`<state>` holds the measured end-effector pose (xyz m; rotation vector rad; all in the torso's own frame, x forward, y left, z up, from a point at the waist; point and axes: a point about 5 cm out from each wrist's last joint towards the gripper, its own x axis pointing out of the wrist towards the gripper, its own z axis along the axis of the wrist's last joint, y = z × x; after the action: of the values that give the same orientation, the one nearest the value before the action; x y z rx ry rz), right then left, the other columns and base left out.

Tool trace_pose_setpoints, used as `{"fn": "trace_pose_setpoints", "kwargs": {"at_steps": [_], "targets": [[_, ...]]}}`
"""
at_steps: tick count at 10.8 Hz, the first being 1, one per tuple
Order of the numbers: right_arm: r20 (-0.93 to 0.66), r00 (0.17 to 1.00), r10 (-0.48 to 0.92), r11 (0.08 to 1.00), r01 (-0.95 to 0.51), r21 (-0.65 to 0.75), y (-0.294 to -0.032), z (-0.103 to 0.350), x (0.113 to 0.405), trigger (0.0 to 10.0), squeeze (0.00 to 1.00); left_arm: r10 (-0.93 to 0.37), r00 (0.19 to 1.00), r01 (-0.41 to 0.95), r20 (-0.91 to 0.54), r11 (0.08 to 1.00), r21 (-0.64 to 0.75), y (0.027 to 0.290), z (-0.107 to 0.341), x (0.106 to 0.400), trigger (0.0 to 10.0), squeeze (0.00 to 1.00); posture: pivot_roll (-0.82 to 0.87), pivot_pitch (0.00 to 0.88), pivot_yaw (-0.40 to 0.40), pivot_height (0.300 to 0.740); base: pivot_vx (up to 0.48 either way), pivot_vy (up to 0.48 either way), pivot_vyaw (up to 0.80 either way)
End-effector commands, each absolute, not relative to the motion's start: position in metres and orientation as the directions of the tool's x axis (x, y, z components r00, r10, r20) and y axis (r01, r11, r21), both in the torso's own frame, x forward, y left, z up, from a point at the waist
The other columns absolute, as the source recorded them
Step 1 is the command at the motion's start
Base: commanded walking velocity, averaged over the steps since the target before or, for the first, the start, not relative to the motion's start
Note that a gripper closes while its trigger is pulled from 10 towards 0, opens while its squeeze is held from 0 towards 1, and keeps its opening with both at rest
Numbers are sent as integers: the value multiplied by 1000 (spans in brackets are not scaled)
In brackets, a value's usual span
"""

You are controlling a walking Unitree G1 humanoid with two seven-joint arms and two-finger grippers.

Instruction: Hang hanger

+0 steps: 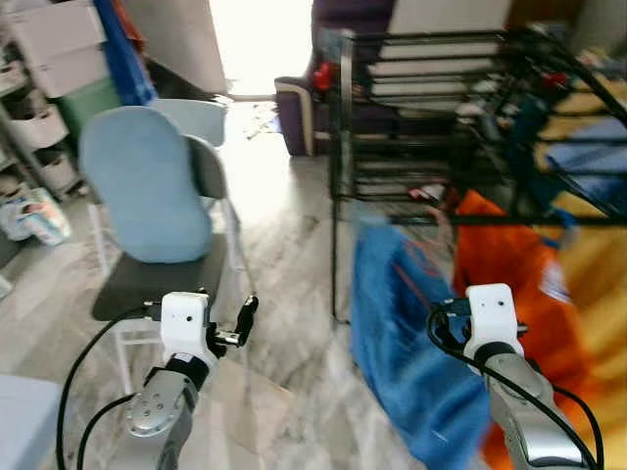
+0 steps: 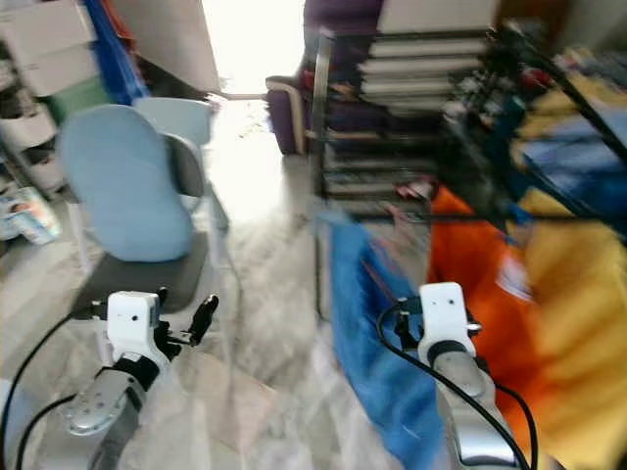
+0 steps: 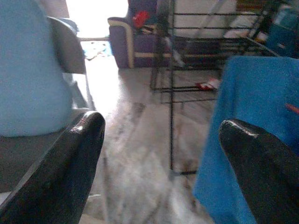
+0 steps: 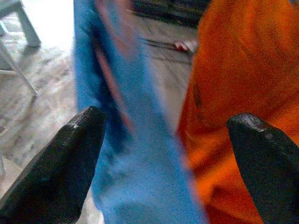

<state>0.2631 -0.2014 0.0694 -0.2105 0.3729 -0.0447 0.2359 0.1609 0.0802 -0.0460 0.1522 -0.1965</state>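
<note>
Garments, blue (image 1: pixel 411 343) and orange (image 1: pixel 529 284), hang from black rack (image 1: pixel 431 117).

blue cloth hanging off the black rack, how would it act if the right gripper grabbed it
The blue fabric garment hangs in loose folds from the black wire drying rack, so it is probably floppy and light. It would likely bunch and sway, not hold shape. The open right gripper faces it beside the orange fabric garment, so it might snag both.

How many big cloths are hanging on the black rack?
3 that I can make out: a blue cloth nearest the chair, an orange cloth beside it, and a yellow cloth farthest right. Blur may hide others.
</note>
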Motion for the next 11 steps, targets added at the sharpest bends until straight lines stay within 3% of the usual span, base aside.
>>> {"fn": "trace_pose_setpoints", "kwargs": {"at_steps": [1,4,6,9,11], "targets": [[-371,927,-59,979,-19,-203,-192,72,267,10000,0,-188,968,183,-166,982,-46,169,80,236,10000,0,-89,0,28,740,281,390,0],[-424,905,-34,976,-60,-207,-194,64,265,10000,0,-242,952,243,-188,970,-18,162,78,236,10000,0,-89,0,20,740,94,130,0],[-384,918,-102,961,-9,-276,-204,69,266,10000,0,-316,932,317,-178,948,-23,154,80,232,10000,0,-90,0,16,740,0,0,0],[-330,930,-160,956,63,-285,-212,77,266,10000,0,-317,936,311,-154,948,-59,151,84,233,10000,0,-94,0,14,740,0,0,0],[-334,930,-156,958,60,-280,-210,76,265,10000,0,-332,931,324,-152,943,-74,149,84,233,10000,0,-94,0,14,740,0,0,-784]]}}
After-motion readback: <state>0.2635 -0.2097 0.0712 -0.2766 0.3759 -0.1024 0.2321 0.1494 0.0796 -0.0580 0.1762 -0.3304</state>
